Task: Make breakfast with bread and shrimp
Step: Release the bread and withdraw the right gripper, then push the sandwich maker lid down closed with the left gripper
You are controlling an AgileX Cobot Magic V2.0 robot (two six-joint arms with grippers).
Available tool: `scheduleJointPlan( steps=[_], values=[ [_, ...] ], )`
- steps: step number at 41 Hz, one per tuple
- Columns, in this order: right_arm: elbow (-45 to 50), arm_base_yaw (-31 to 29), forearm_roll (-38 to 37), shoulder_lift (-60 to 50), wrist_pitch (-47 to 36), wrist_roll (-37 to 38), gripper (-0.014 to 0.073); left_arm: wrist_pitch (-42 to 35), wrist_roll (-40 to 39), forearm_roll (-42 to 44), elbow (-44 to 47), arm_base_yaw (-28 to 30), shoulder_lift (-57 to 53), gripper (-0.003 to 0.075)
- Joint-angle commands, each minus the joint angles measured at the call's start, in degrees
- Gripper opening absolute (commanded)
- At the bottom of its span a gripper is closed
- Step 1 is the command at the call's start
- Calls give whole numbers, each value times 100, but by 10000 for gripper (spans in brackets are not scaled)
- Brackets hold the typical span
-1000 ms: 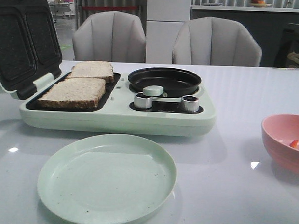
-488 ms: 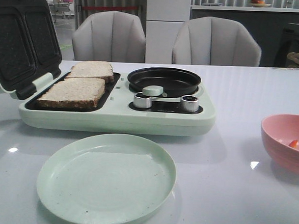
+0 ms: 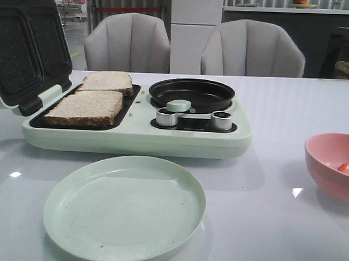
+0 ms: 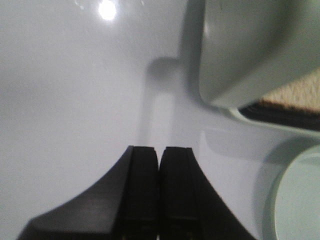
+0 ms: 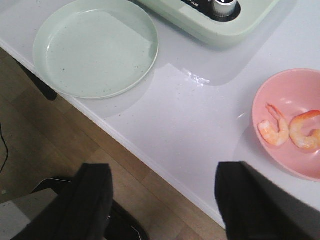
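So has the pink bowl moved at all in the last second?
No. In the front view the pink bowl sits at the same spot on the table, the same gap from the breakfast maker.

A big shiny white table (image 3: pixel 278 111) fills the front of the room, and small bright spots of light shine on its top. Behind the table stand two soft grey chairs with rounded backs (image 3: pixel 130 43), side by side. Between them, farther back, is a tall white cabinet (image 3: pixel 196 28). The room behind looks dim. Beside the table edge is a brown wooden floor (image 5: pixel 45 135).
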Motion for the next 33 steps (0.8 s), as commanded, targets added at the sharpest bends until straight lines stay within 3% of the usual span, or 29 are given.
scheduleJointPlan(
  steps=[1, 17, 33],
  values=[
    [-154, -18, -8, -23, -300, 10, 540, -260, 98, -417, -649, 133, 250, 98],
    [-154, -18, -8, -23, -300, 10, 540, -315, 98, -1744, -2597, 120, 1913, 98],
    [-154, -18, -8, -23, -289, 10, 540, 126, 763, -2346, -2890, -383, 1854, 98]
  ],
)
